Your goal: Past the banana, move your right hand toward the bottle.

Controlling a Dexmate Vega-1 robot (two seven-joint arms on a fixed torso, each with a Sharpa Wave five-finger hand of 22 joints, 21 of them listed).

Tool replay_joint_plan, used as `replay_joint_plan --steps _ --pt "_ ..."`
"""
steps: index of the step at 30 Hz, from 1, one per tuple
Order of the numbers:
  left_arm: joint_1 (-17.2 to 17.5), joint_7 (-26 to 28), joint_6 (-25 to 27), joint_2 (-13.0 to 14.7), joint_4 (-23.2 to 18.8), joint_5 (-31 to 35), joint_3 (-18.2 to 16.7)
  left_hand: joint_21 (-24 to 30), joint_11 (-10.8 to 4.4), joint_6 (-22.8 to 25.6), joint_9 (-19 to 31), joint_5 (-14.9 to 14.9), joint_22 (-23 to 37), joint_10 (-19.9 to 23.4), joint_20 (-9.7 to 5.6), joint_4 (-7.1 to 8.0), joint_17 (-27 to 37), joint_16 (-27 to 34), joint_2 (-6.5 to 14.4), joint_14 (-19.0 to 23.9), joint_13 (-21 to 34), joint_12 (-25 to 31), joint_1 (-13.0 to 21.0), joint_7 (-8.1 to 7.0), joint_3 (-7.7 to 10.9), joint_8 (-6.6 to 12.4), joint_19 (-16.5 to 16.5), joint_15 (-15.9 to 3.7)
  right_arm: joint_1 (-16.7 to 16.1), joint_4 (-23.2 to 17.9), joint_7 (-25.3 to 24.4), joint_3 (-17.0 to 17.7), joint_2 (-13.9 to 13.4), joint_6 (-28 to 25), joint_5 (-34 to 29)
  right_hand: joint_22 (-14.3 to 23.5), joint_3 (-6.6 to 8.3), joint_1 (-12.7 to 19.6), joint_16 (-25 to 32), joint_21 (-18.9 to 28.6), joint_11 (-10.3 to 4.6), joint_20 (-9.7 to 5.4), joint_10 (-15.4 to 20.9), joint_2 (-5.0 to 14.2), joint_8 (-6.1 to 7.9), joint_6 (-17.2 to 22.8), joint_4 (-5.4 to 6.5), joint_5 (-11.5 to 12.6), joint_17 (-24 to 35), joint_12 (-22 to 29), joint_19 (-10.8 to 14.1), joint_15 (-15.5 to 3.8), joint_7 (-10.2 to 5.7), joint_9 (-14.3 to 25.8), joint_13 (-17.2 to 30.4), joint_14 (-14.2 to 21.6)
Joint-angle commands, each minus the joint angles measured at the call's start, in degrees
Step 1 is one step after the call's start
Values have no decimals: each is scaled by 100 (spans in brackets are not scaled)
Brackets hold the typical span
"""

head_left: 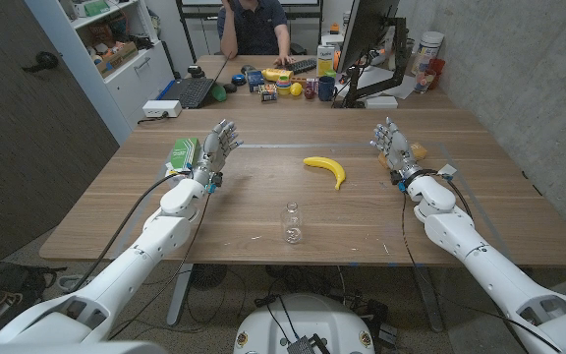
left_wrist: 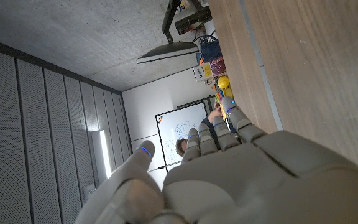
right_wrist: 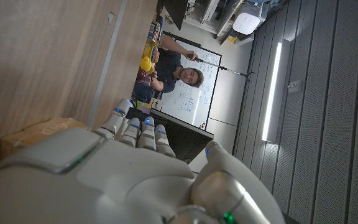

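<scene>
A yellow banana (head_left: pixel 326 168) lies near the middle of the wooden table (head_left: pixel 263 211). A small clear bottle (head_left: pixel 291 223) stands upright nearer the front edge, slightly left of the banana. My right hand (head_left: pixel 393 146) is raised at the right side of the table, fingers apart and holding nothing, to the right of the banana and well away from the bottle. My left hand (head_left: pixel 218 147) is raised at the left side, fingers spread, empty. Both hands are seen from behind in the wrist views, right hand (right_wrist: pixel 123 180) and left hand (left_wrist: pixel 229 180).
A green box (head_left: pixel 182 153) lies just left of my left hand. A small tan object (head_left: pixel 418 151) sits beside my right hand, the tan object (right_wrist: pixel 33 134) also in the right wrist view. At the far end are a laptop (head_left: pixel 193 91), a monitor (head_left: pixel 367 39), several toys and a seated person (head_left: pixel 254 25).
</scene>
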Motion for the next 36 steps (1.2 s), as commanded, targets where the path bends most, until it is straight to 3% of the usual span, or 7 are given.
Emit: replay_joint_plan --steps 1,6,8,14,18,23,36 --pt "135 -187 197 -360 -61 386 -425 17 -2 40 8 39 23 46 12 8 8 31 29 50 22 32 40 -9 27 35 44 9 -212 -79 720 1244 1004 -471 -1126 8 34 -4 28 40 25 -13 24 207 37 22 -7 40 26 33 -36 -15 61 24 19 -35" --pt "149 -286 254 -485 -42 519 -569 5 -3 40 8 40 23 47 12 9 8 28 31 53 22 32 40 -12 24 35 50 6 -222 -91 978 1619 1360 -555 -1509 9 34 -2 22 40 35 -28 21 208 36 20 -8 41 26 30 -5 -20 62 24 19 -30" --pt "154 -309 277 -527 -39 565 -617 -1 5 42 8 41 23 46 12 9 8 26 32 51 22 32 40 -14 23 35 48 6 -216 -81 1054 1728 1473 -548 -1648 13 35 7 4 83 35 -135 23 212 26 0 -14 44 25 26 221 -24 31 23 19 -6" --pt "158 -378 336 -622 -25 675 -729 -14 1 38 8 43 24 47 16 9 8 23 33 54 22 32 41 -8 18 34 55 8 -195 -26 1254 1992 1760 -447 -1914 16 35 22 -20 91 41 -134 -75 207 -5 -113 -25 47 24 -11 384 -26 -277 25 20 29" --pt "151 -420 363 -672 -5 731 -782 -22 -2 37 8 43 25 53 17 10 8 20 33 54 22 34 41 -12 15 34 58 2 -200 -2 1296 2102 1903 -224 -2084 17 31 33 -24 94 20 -89 -101 195 5 -114 -34 46 23 -14 468 12 -457 27 21 78" --pt "140 -484 379 -719 25 778 -832 -34 2 38 8 44 25 50 17 11 9 17 33 55 22 33 40 -10 11 34 59 6 -244 -73 1194 2157 2021 158 -2327 6 -46 49 -66 -26 -130 210 -211 29 -2 -184 -88 25 17 -34 360 32 -610 31 22 113" --pt "110 -576 407 -789 76 865 -911 -56 1 37 8 46 26 46 15 12 9 10 35 54 22 32 39 -11 4 34 70 2 -371 -132 601 2039 2168 1573 -2788 -13 -128 46 -91 -140 -432 255 -185 -101 21 -179 -123 12 12 1 333 -10 -819 33 22 195"
